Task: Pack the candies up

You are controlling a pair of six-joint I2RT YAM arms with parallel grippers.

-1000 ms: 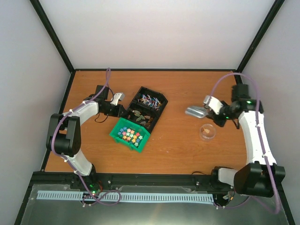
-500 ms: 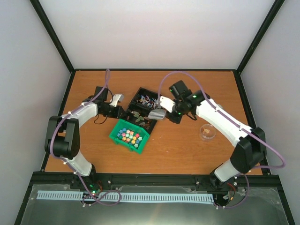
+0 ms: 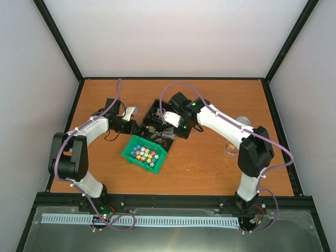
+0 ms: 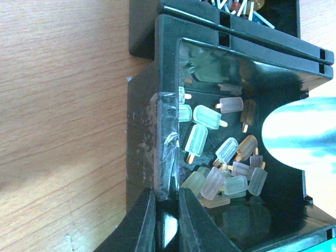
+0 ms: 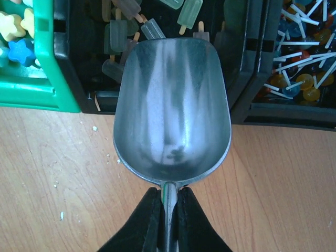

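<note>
Candies lie in two joined black bins (image 3: pixel 157 125). Pale popsicle-shaped ones (image 4: pixel 220 157) (image 5: pixel 118 34) fill the nearer bin. Small round lollipops in red, blue and orange (image 5: pixel 302 47) (image 3: pixel 164 111) fill the farther one. My left gripper (image 4: pixel 165 197) (image 3: pixel 136 126) is shut on the taped side wall (image 4: pixel 157 131) of the nearer bin. My right gripper (image 5: pixel 168 194) (image 3: pixel 177 124) is shut on the handle of a metal scoop (image 5: pixel 172 105) (image 4: pixel 299 131) (image 3: pixel 168 132). The scoop's bowl is empty, and its tip reaches over the near edge of the popsicle bin.
A green bin (image 3: pixel 128 151) (image 5: pixel 37 79) of coloured star-shaped sweets (image 3: pixel 146 153) touches the black bins at the front left. A small clear dish (image 3: pixel 229 149) stands on the wooden table to the right, beside my right arm's elbow. Crumbs dot the wood near the scoop.
My right arm has swung left from beside the clear dish to the black bins, carrying the scoop with it. The left gripper has kept its hold on the bin wall.
</note>
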